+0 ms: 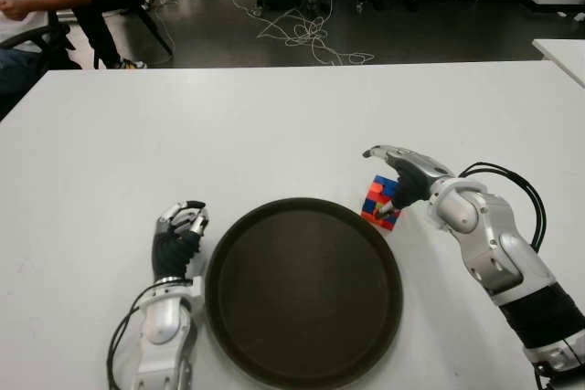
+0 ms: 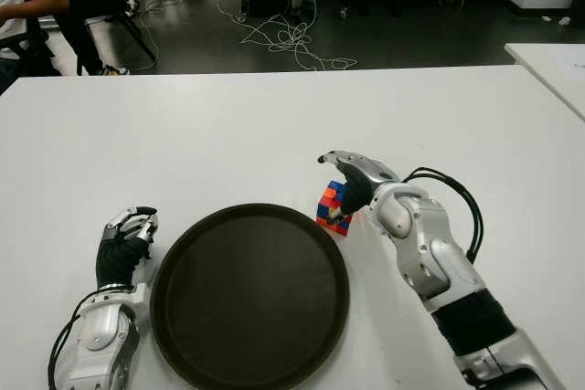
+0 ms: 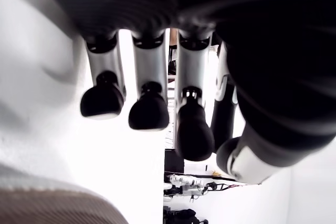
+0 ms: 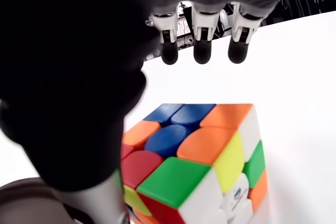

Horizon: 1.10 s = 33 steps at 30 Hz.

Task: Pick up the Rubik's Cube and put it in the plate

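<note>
Rubik's Cube on white table, just beside far-right rim of dark plate, lying flat on one face, one corner toward the plate. Cubic, so no long axis to align. Under the palm of right hand, much nearer than left hand. Right fingers extended straight beyond the cube, not closed on it; thumb near its plate-side face, contact unclear. Left hand curled, holding nothing, beside plate's left rim. Likely next: closing fingers down.
</note>
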Each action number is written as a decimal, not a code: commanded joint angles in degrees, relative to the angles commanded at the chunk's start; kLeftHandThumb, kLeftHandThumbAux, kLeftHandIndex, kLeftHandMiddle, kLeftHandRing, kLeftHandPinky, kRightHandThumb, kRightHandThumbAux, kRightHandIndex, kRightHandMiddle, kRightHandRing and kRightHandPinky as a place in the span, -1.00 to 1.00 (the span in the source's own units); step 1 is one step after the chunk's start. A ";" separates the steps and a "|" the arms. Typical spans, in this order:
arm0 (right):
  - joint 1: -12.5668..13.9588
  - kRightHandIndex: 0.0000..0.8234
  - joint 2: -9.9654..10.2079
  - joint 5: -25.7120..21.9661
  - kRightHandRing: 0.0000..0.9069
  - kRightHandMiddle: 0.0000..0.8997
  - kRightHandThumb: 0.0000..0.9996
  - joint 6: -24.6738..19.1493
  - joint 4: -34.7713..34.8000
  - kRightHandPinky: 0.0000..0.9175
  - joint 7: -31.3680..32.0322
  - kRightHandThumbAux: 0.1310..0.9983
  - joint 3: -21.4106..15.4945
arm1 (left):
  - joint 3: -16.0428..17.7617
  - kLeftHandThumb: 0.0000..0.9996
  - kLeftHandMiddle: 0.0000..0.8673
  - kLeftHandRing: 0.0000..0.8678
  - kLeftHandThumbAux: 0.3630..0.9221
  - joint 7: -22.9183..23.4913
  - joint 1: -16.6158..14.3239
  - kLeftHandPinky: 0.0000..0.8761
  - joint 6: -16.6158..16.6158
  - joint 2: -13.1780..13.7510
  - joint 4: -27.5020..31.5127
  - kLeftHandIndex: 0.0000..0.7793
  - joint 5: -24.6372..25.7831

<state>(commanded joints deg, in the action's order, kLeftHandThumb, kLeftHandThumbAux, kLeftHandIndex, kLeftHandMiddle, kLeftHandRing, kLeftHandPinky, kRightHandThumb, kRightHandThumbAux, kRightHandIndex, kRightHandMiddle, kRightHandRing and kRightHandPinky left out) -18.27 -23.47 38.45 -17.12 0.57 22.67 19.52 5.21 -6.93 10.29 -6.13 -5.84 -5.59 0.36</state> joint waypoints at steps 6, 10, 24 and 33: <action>0.26 -1.00 0.50 -0.31 -0.64 -0.79 -1.00 -1.67 0.57 -0.74 0.39 0.67 -0.16 | -0.35 0.42 0.83 0.87 0.23 0.69 0.22 0.83 1.91 0.50 0.98 0.14 -0.22; 0.19 -1.00 0.17 0.23 -0.75 -0.88 -1.00 -2.54 0.77 -0.76 1.17 0.64 0.36 | -0.72 0.42 0.84 0.87 0.23 1.05 0.28 0.83 3.65 0.98 1.75 0.14 -0.97; 0.54 -1.00 -0.20 -0.18 -0.86 -0.95 -1.00 -1.80 0.03 -0.78 1.13 0.70 0.69 | -0.72 0.42 0.85 0.88 0.23 1.29 0.31 0.85 6.73 1.03 3.88 0.14 -2.07; 0.45 -1.00 -0.42 0.38 -0.89 -0.94 -1.00 -2.79 0.24 -0.83 2.62 0.69 1.49 | -0.58 0.42 0.87 0.90 0.22 1.26 0.31 0.88 7.44 0.87 4.54 0.14 -2.04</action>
<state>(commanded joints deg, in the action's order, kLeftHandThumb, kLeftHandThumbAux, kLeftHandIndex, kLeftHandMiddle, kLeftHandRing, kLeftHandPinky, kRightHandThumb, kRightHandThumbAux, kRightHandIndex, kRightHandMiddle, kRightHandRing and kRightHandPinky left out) -17.82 -23.89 38.82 -19.91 0.81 25.29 21.01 4.63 -5.67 10.60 1.31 -4.97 -1.04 -1.68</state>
